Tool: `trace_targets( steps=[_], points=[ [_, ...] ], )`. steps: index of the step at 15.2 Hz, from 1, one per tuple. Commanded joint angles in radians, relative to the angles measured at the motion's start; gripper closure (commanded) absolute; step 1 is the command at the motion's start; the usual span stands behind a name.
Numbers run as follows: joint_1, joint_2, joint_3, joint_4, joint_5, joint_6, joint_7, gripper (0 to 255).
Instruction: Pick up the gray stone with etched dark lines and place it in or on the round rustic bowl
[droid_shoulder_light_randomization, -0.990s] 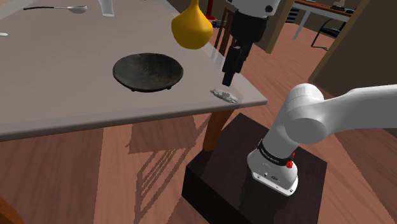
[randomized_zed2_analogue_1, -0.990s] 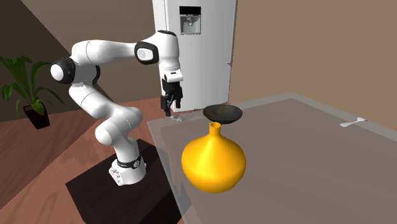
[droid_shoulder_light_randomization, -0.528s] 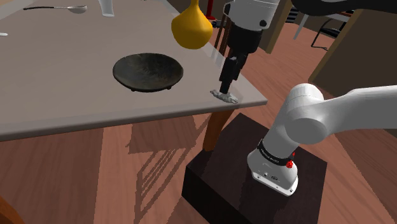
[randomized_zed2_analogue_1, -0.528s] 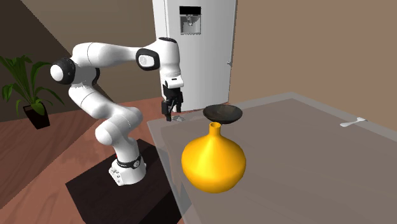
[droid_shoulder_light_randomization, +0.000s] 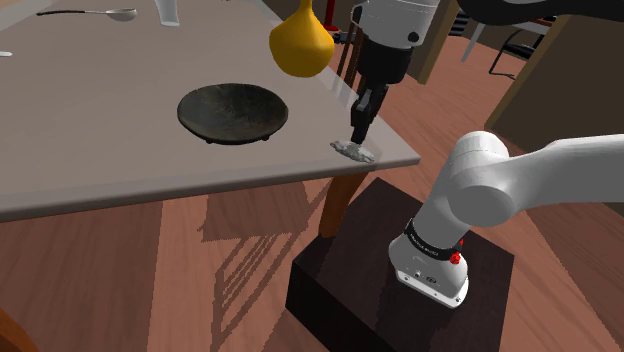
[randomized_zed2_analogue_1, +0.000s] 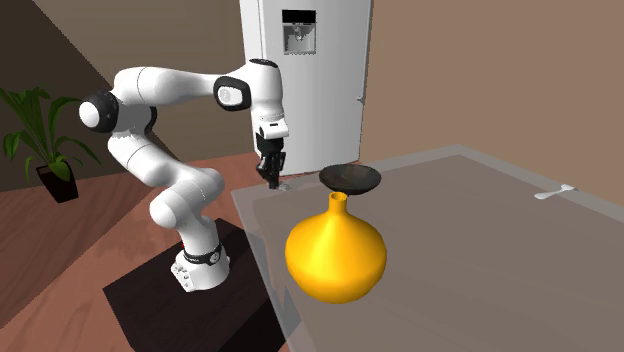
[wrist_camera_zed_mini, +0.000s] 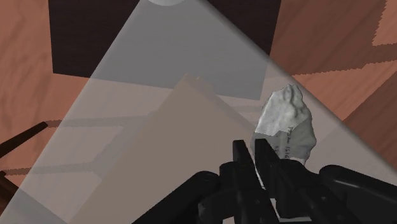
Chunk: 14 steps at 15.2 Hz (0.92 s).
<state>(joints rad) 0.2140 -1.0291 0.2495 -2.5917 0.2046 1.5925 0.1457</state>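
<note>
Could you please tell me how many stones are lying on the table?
1: the grey stone at the corner of the table nearest the stand, right at the gripper. More could lie beyond the picture's edge.

White arm (droid_shoulder_light_randomization: 505, 180): rooted at 4 o'clock in the shoulder view, elbow bent, reaching up past 1 o'clock. Black gripper (droid_shoulder_light_randomization: 358, 138): near centre toward 1 o'clock, pointing straight down. Fingers (wrist_camera_zed_mini: 240, 162): drawn almost together, slim gap between.
</note>
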Motion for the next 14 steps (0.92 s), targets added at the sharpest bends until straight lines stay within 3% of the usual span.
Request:
trace_targets(
  steps=[1,6,7,10,14],
  points=[
    [0.000,0.000,0.000,0.000,0.000,0.000,0.000,255],
    [0.000,0.000,0.000,0.000,0.000,0.000,0.000,255],
    [0.000,0.000,0.000,0.000,0.000,0.000,0.000,0],
    [0.063,0.206,0.029,0.178,-0.045,-0.075,-0.141,0],
    [0.069,0.200,0.034,0.137,-0.041,-0.043,-0.148,0]
  ],
)
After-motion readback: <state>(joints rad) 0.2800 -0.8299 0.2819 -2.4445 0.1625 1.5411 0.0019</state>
